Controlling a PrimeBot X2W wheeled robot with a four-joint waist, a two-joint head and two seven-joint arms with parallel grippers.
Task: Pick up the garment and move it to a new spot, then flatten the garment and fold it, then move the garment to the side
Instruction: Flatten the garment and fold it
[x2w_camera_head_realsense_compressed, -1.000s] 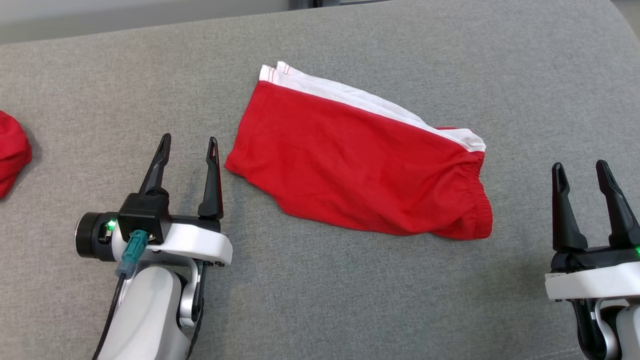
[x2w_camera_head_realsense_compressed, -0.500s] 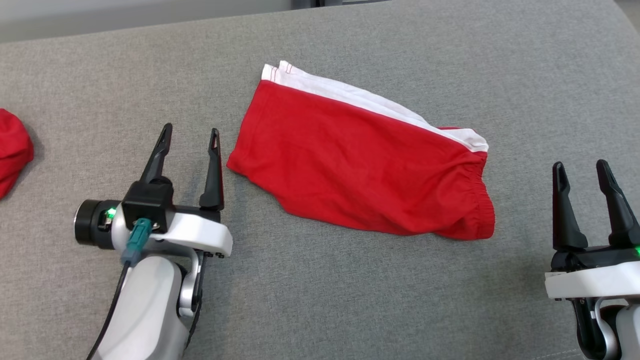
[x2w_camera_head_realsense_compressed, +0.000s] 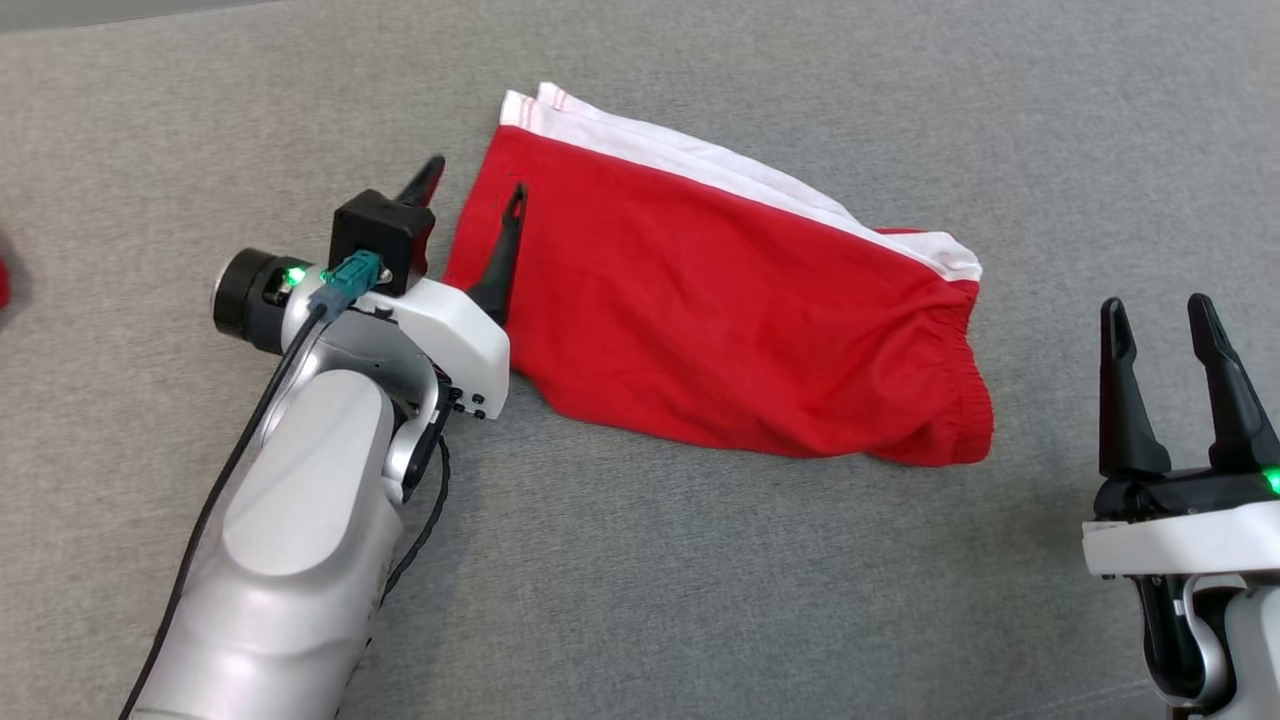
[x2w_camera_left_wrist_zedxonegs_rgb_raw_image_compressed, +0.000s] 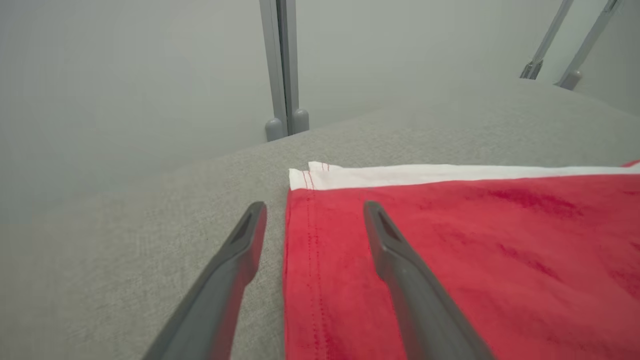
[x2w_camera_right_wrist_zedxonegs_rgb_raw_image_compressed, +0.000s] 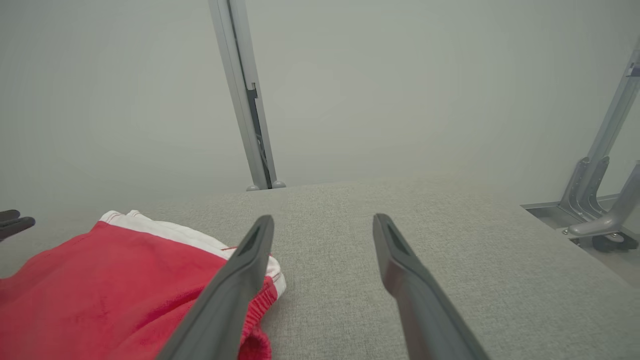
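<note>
Garment (x2w_camera_head_realsense_compressed: 720, 320) corner apparently behind left end effector (x2w_camera_head_realsense_compressed: 476, 178).

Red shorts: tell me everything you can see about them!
The red shorts look like soft cotton and lie flat, slightly tilted, on the grey cloth surface. A white stripe runs along the far edge, two layers showing at its corner. The gathered elastic waistband is toward the robot's right, the stitched hem toward its left. The open left gripper straddles that hem; whether it touches is unclear.
</note>
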